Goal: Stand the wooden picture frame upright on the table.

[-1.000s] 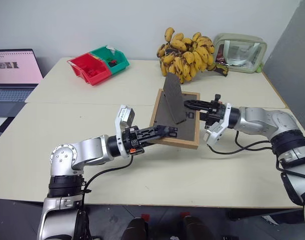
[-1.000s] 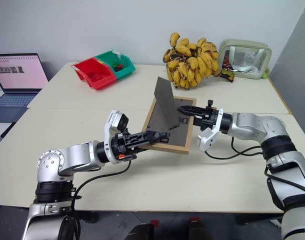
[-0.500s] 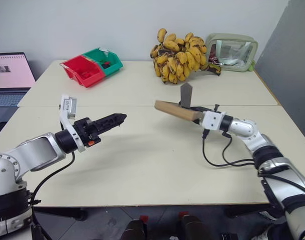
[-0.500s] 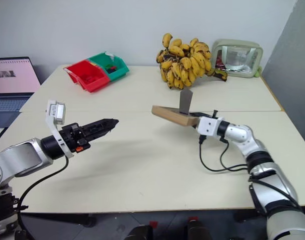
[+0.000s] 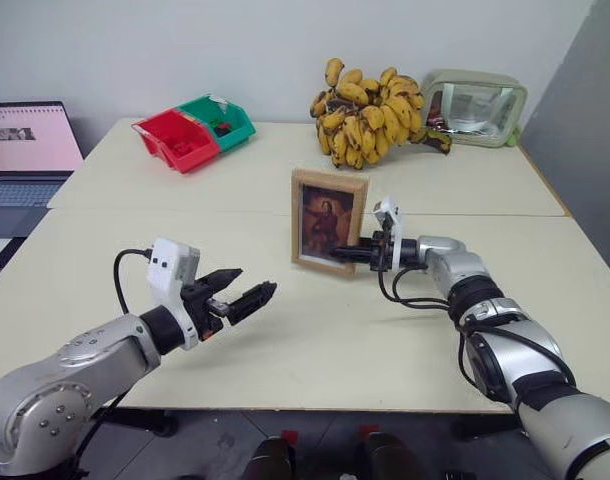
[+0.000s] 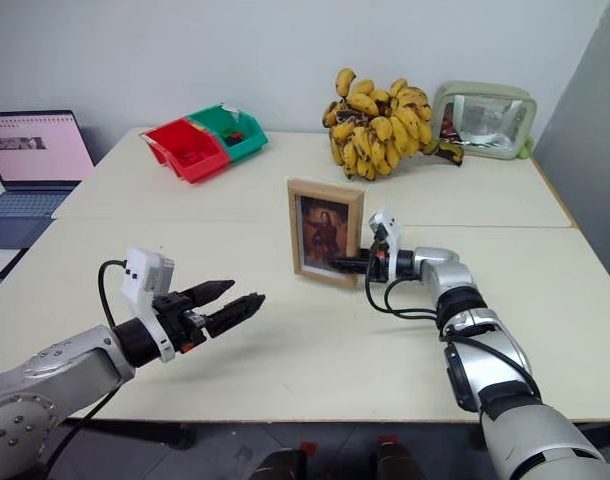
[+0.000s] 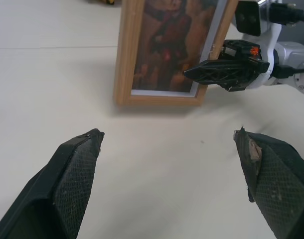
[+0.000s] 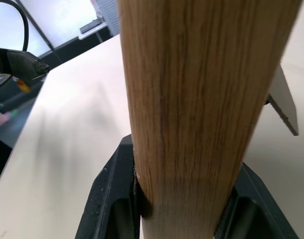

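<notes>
Pale cream table [image 5: 285, 330] with a seam across the middle, white wall behind, grey partition on the right side. Wooden picture frame [image 5: 329, 221] stands upright near table centre, just on the near side of the seam, portrait side facing the robot. Right gripper [image 5: 363, 251] comes in level from the frame's right side and is clamped on its right edge, low down; right wrist view shows the wood edge [image 8: 202, 99] pinched between the two black fingers [image 8: 112, 194], with the grey stand sticking out behind. Left gripper [image 5: 247, 293] hovers over the near-left part of the table, well apart from the frame, pointing toward it, fingers spread wide, nothing between them; its wrist view has both pads [image 7: 75, 169] far apart, with the frame and the right gripper beyond them. Far edge: banana bunch [image 5: 370, 100], clear zip pouch [image 5: 477, 105] to its right, red bin [image 5: 175, 140] and green bin [image 5: 220, 120] at far left. Open laptop [image 5: 25, 150] off the table's left side.
</notes>
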Available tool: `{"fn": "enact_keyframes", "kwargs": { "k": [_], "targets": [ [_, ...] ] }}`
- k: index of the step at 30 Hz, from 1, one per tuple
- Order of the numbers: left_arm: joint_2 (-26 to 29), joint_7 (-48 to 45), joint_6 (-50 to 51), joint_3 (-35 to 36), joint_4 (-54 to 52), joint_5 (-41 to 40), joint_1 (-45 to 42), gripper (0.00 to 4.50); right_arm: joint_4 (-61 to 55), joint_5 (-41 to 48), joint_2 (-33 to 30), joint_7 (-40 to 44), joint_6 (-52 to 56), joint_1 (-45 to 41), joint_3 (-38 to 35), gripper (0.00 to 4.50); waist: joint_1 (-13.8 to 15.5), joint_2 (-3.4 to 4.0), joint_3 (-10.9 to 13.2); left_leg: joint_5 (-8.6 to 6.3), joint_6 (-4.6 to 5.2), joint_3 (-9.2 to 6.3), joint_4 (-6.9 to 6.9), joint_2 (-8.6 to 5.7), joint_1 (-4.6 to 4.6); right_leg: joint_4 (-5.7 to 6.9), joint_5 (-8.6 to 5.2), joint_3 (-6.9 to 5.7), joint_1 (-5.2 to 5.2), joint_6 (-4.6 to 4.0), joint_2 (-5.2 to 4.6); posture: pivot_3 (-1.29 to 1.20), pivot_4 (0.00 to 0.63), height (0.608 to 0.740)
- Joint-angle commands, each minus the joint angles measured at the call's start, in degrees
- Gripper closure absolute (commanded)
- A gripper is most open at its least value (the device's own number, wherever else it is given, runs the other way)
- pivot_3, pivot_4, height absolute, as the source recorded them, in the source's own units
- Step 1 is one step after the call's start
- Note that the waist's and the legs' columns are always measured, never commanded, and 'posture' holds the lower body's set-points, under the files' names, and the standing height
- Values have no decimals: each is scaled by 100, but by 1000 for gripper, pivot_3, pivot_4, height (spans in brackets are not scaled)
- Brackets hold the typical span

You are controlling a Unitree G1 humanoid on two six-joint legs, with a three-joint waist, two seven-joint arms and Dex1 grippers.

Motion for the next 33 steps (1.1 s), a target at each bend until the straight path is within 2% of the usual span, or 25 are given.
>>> {"fn": "enact_keyframes", "kwargs": {
  "k": [1, 5, 6, 11, 19, 24, 26, 29, 33],
  "targets": [
    [61, -155, -224, 85, -306, 246, 91, 0, 167, -58, 159, 77, -131, -138, -196, 3214, -6, 0, 0, 0, 0, -1, 0, 0, -1, -1, 0, 0, 0, 0, 0, 0, 150, 740],
    [-4, -189, -255, 2, -348, 393, 186, 0, 301, -213, 217, 115, -193, 45, -177, 3214, -19, 0, 0, 0, 0, -1, 0, 3, 1, 1, 0, 0, 0, 0, 3, 0, 150, 740],
    [-37, -187, -252, -25, -352, 392, 178, 0, 305, -328, 185, 145, -273, 116, -90, 2864, -23, 0, 0, 0, 0, -1, 0, 3, 3, 2, 0, 0, 1, 0, 5, 0, 150, 740],
    [-79, -266, -249, -134, -318, 458, 95, 0, 209, -581, 40, 293, -467, 326, -19, 1692, -15, 0, -1, 0, 0, -3, 0, 2, 1, -1, 0, -2, 3, 1, 7, 0, 150, 740],
    [11, -625, -285, -140, -56, 688, -17, 0, -462, -801, -486, 673, -391, 850, 126, 30, -4, 0, -1, 0, 0, -4, 0, 3, 5, -1, 0, -2, 6, 1, 10, 0, 150, 740],
    [503, -1078, -196, 129, 490, 933, -224, 0, -2827, -1051, -1601, 302, -242, 1843, 109, 30, 130, 2, -1, 0, 0, -17, 1, 0, 0, -21, -1, -15, 17, 2, 8, 0, 150, 740],
    [706, -1348, -207, 212, 673, 987, -256, 0, -3817, -1044, -1884, 26, 166, 2157, 46, 30, 128, 4, 0, -1, 2, -16, 0, -4, -3, -25, -1, -15, 16, 3, 2, 0, 150, 740],
    [1045, -1826, -272, 261, 1202, 1116, -597, 0, -5507, -643, -2201, -402, 1899, 2381, -216, 30, 44, 8, 3, -2, 2, -4, -7, 6, 0, -24, -1, -4, 8, 3, 2, 0, 150, 740],
    [1315, -2393, -422, 24, 2102, 1466, -1399, 0, -7308, 94, -2251, -956, 3815, 2594, -576, 30, 0, 12, 4, -2, 2, -13, -13, 12, 3, -20, -1, -9, -1, -15, 32, 0, 150, 740]
  ]
}}
